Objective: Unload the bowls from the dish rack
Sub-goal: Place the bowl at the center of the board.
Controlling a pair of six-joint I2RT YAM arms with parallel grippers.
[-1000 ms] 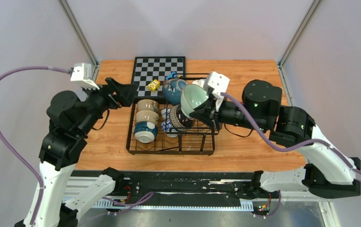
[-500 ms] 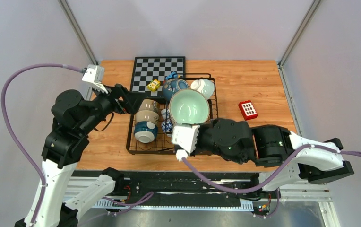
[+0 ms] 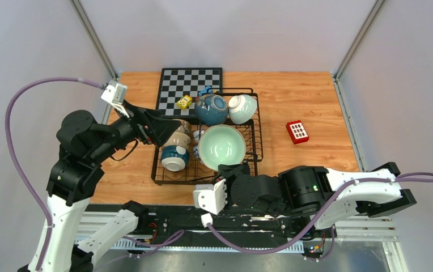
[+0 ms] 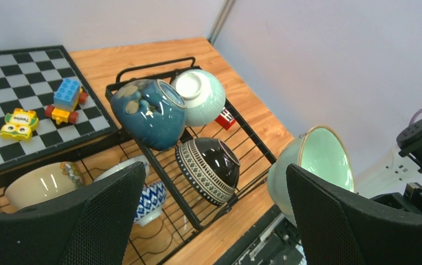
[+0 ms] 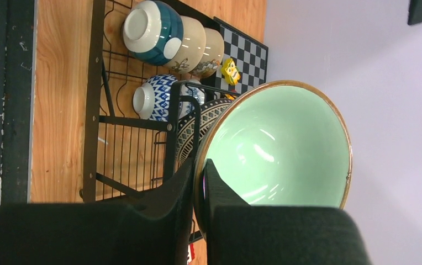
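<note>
Pale lilac walls (image 3: 231,28), metal corner posts (image 3: 92,37), orange wooden tabletop (image 3: 310,93).

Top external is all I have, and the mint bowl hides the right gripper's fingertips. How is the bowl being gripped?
Observer: The right wrist view shows the right gripper shut on the mint bowl at its rim, one finger inside and one outside.
Operator: Is anything beneath it that I can't see?
Observer: Yes. The left wrist view shows a dark patterned bowl lying on its side in the dish rack, with a gap between it and the mint bowl.
Operator: Is the left gripper carrying anything?
Observer: No. Its own camera shows the left gripper open, with nothing between its fingers.
</note>
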